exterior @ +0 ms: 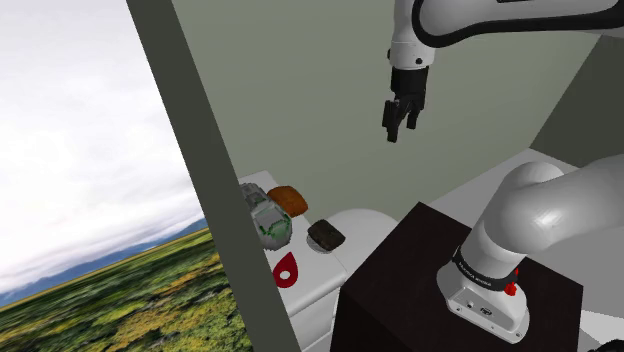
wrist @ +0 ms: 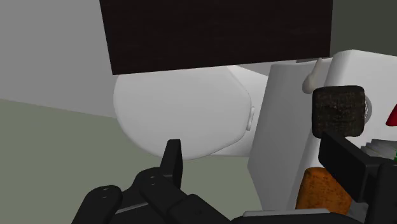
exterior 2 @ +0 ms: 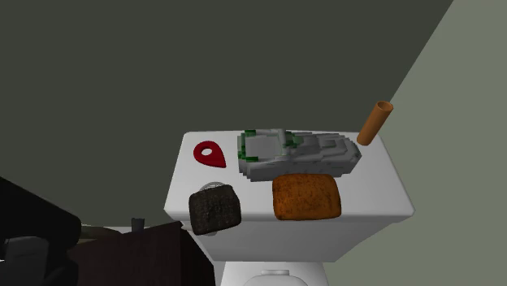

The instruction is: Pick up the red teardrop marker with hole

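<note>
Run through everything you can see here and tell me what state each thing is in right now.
Gripper: jaws open, holding nothing, held high.
Red marker: lying flat on the tank lid, untouched.
Dark block: lying at the lid's front edge.
Orange block: lying flat.
Grey-green object: resting on the lid.
Orange tube: tilted, at the lid's far corner.

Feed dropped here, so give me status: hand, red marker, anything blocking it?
Hand open, empty, high over the tank lid. Red marker flat on it, untouched. Grey-green lump and dark block close by, neither covering it.
</note>
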Robot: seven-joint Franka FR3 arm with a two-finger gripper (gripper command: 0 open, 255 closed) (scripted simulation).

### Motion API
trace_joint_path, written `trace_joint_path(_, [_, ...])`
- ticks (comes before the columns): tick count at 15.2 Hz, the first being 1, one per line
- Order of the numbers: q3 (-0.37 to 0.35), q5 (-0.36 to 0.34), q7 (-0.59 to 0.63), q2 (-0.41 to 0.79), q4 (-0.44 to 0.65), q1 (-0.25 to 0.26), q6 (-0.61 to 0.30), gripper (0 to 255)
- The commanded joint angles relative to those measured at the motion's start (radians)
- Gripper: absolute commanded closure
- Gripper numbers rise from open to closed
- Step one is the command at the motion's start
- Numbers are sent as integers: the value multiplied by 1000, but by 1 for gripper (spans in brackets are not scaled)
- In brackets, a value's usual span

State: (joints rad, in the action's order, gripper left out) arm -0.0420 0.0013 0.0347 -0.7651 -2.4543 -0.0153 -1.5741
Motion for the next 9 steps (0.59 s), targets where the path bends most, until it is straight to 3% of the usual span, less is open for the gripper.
trace_joint_path(1, [0,0,0,0,0,0,0,0])
trace_joint_path(9, [-186,164,292,-25,-152,41,-161,0])
